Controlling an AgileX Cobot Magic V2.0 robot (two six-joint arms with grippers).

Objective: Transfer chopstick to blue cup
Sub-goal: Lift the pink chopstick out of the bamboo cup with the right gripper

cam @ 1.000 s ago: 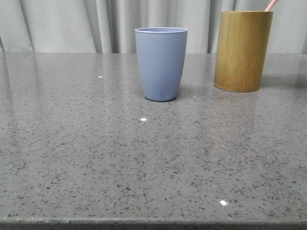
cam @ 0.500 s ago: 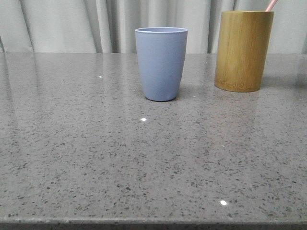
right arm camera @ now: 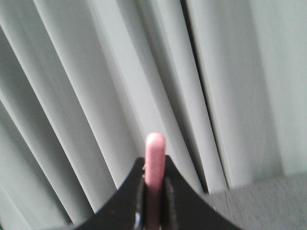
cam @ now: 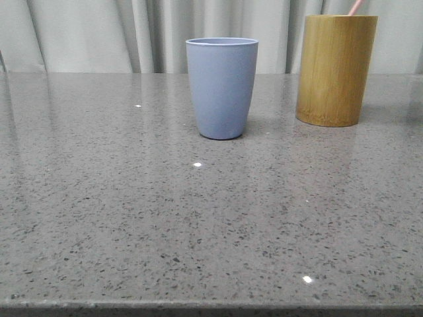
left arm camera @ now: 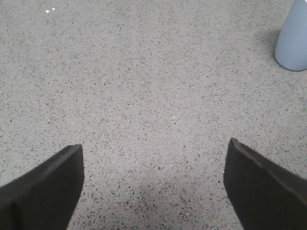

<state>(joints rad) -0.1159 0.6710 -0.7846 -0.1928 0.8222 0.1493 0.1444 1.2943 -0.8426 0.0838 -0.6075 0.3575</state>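
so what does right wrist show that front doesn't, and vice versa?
Only right wrist: the right gripper shut on a pink chopstick, its rounded end sticking out past the fingers.
Only front: the blue cup upright on the table, the bamboo holder to its right, apart from it. No gripper in frame.
Both: the chopstick, in front view just a pink sliver above the holder's rim, plus the grey curtain and some tabletop.
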